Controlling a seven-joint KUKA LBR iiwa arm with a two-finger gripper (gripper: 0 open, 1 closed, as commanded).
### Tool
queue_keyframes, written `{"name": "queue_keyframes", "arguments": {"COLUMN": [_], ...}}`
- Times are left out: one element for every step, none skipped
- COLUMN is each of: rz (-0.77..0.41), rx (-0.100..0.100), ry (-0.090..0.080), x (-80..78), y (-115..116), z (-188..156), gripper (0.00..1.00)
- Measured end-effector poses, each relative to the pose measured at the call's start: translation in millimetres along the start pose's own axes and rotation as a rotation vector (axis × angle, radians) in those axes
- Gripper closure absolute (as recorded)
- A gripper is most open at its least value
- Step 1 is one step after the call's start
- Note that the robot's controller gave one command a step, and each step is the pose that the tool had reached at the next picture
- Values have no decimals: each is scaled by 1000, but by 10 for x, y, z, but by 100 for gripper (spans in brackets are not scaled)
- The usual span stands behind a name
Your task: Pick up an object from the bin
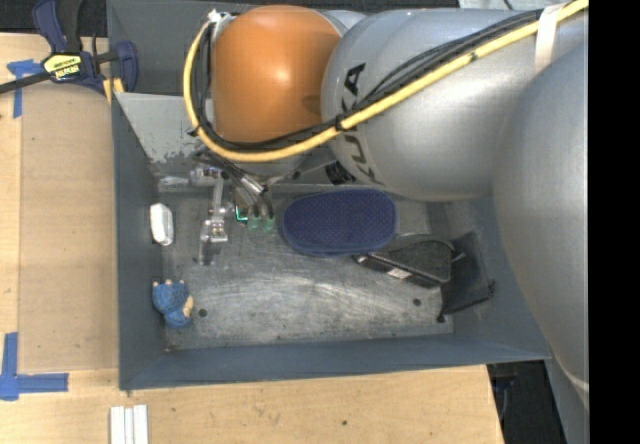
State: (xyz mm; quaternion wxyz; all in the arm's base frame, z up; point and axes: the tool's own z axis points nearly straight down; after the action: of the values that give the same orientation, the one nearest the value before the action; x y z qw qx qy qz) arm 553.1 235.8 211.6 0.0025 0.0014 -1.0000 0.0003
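We see the arm (450, 112) reaching in from the right across the far half of the bin (135, 262), its orange cover (270, 72) hanging above the far-left part. Below the cover the gripper (225, 230) points down at the bin floor, low over a bare scuffed patch left of centre; whether its grasp is spread or closed we cannot tell, as the metal parts blur into the floor and the cover's shadow. Nearest on its left lies a white piece (160, 224), small and oblong, close to the left wall and apart from the gripper. Just to the gripper's right sits a green bit (257, 221), tiny and bright, which may be touching the metal; we cannot be sure. Right of that lies a blue oval (337, 222), dark, flat and meshed, its far edge under the arm. On the near side of the oval a black tool (410, 260) lies flat and slanted, and a black block (467, 280) lies by the right wall. A blue toy (172, 302), small and lumpy, lies in the near-left corner, well apart from the gripper
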Motion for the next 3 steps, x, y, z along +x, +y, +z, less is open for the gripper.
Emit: {"name": "queue_keyframes", "arguments": {"rz": [-41,74,104], "rx": [4,2,-11], "ry": [0,-16,-2], "x": [-242,-646,-706], "y": [-821,-1568,-1893], "z": [1284,674,1322], "gripper": [0,0,0]}}
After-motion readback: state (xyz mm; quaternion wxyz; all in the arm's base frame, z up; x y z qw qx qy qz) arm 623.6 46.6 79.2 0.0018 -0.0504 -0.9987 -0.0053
